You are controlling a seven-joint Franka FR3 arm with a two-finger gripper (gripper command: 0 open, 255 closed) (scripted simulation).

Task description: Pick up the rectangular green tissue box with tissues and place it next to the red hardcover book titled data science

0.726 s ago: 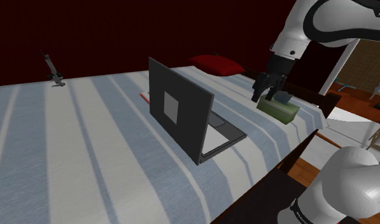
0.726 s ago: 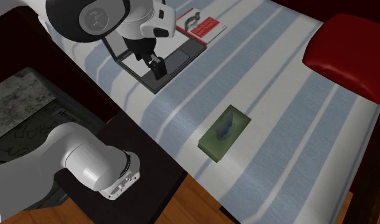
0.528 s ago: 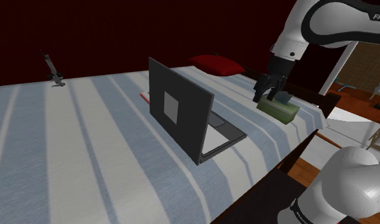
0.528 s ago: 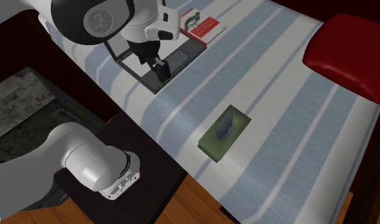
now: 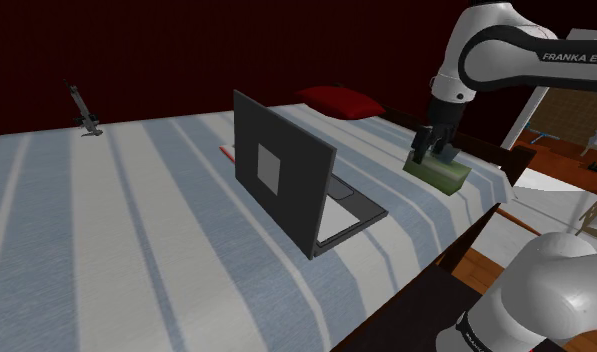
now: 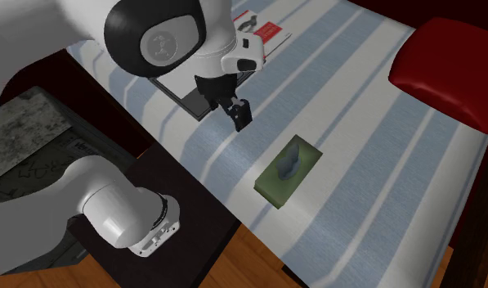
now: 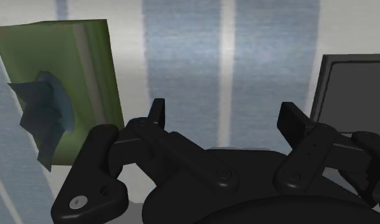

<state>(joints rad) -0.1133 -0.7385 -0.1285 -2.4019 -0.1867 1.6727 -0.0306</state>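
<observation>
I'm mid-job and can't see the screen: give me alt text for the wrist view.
The gripper hangs over the striped bed cover, jaws open with nothing between them. The green tissue box, a bluish tissue poking from it, lies outside one jaw; a dark laptop lies outside the other.

The shoulder view faces the laptop (image 5: pixel 286 175) from behind its lid. The second exterior view looks steeply down on the same laptop.

The red-and-white hardcover book (image 6: pixel 270 31) beyond the hand (image 6: pixel 239 123) — half hidden by the white arm (image 6: pixel 152 37), title too small to read.
</observation>
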